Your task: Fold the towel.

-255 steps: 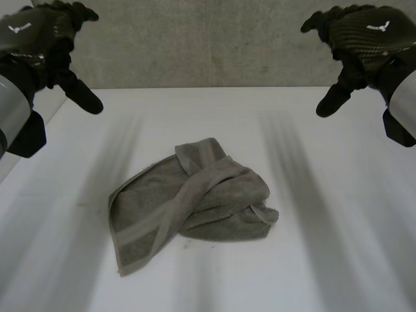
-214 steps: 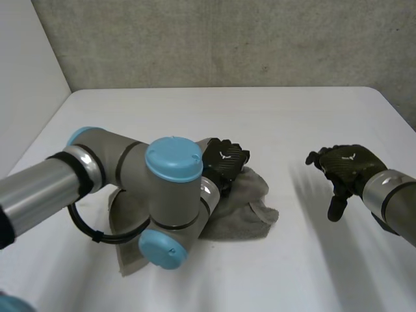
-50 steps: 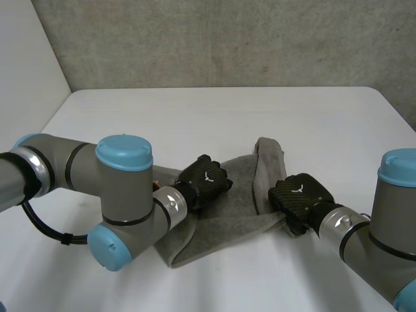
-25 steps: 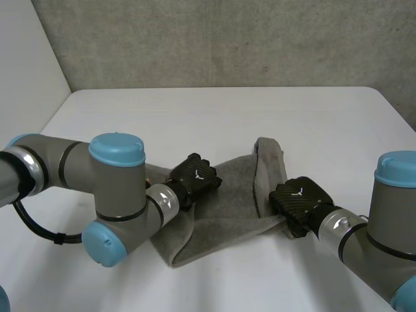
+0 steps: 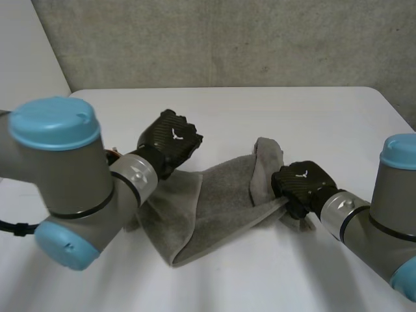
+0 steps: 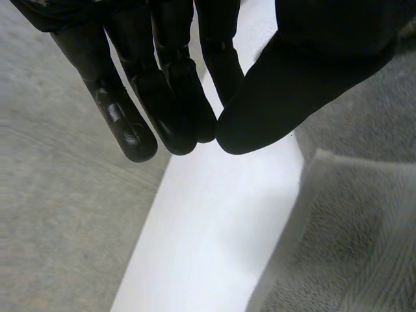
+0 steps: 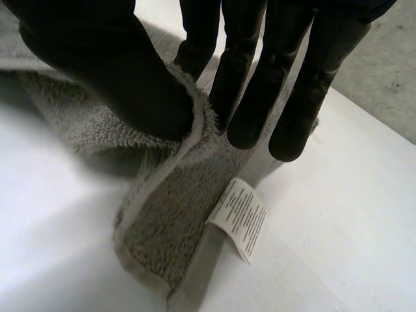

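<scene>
One grey towel (image 5: pixel 218 205) lies half-spread on the white table (image 5: pixel 292 110), between the hands. Right hand (image 5: pixel 300 185) pinches its right edge, thumb against fingers, near the care label (image 7: pixel 238 218). Left hand (image 5: pixel 170 136) hovers at the opposite end, fingertips closed on the thumb, no cloth between. Risk: if the right pulls alone, the towel likely drags and bunches instead of spreading.
</scene>
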{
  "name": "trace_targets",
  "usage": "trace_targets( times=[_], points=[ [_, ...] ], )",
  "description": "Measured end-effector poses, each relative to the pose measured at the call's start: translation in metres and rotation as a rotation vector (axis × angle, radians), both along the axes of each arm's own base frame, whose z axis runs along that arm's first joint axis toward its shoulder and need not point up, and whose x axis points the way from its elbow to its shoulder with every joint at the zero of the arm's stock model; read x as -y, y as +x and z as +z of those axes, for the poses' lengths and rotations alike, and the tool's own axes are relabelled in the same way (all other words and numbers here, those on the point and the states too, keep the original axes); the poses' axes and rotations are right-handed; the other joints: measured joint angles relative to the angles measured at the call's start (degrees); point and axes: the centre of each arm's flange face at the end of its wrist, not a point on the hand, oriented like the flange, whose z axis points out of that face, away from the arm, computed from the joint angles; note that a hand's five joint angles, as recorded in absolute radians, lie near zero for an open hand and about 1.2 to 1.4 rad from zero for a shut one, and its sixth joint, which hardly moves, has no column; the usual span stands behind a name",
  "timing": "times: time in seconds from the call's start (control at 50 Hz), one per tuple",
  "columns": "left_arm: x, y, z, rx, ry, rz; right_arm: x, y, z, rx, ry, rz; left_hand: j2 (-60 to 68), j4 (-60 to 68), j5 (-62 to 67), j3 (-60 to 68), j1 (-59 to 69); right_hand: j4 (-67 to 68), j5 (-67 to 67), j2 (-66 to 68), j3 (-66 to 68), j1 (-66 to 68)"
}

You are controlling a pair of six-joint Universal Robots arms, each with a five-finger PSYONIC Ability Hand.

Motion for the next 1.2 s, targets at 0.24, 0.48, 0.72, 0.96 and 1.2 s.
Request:
trace_targets(
  times=[0.24,0.48,0.72,0.96,1.2],
  points=[
    [-0.012,0.009,-0.023,-0.009,0.08,-0.014,-0.005,0.002,0.0,0.033,0.03,-0.007,-44.23,-44.29,-42.77,-44.12,-40.85,0.0,0.01,0.01,0.0,0.0],
    [-0.001,-0.008,-0.088,0.076,0.198,-0.095,-0.005,0.0,-0.012,-0.011,0.04,0.006,-45.88,-45.87,-44.5,-45.76,-42.52,0.0,0.01,0.0,0.0,0.0],
    [0.008,-0.018,-0.111,0.11,0.205,-0.138,-0.004,-0.001,-0.02,-0.038,0.044,0.013,-33.8,-34.75,-33.63,-33.76,-30.54,0.0,0.03,0.0,0.0,0.0],
    [0.016,-0.021,-0.076,0.052,0.094,-0.126,-0.002,-0.001,-0.022,-0.044,0.046,0.014,-2.34,-1.95,-2.43,-2.11,-1.21,0.0,0.04,0.0,0.0,0.0],
    [0.0,0.0,-0.01,-0.035,-0.032,-0.098,0.004,-0.001,-0.013,-0.036,0.024,0.002,-0.25,0.12,-1.13,0.0,-0.83,0.0,0.05,0.0,0.0,0.05]
  ],
)
